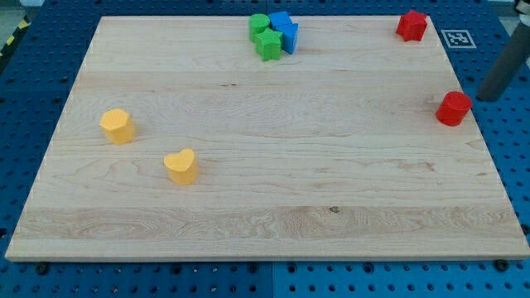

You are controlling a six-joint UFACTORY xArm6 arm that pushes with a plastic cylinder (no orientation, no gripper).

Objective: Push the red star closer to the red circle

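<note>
The red star (411, 25) sits near the board's top right corner. The red circle (453, 108) stands at the board's right edge, below the star and well apart from it. My tip (483, 98) is just off the board's right edge, a little to the right of the red circle and slightly above it, not touching it. The dark rod slants up toward the view's right edge.
A tight cluster at the top middle holds a green circle (259, 25), a green star (268, 45) and two blue blocks (286, 31). A yellow hexagon (118, 126) and a yellow heart (180, 165) lie at the left. The wooden board (265, 207) rests on a blue pegboard.
</note>
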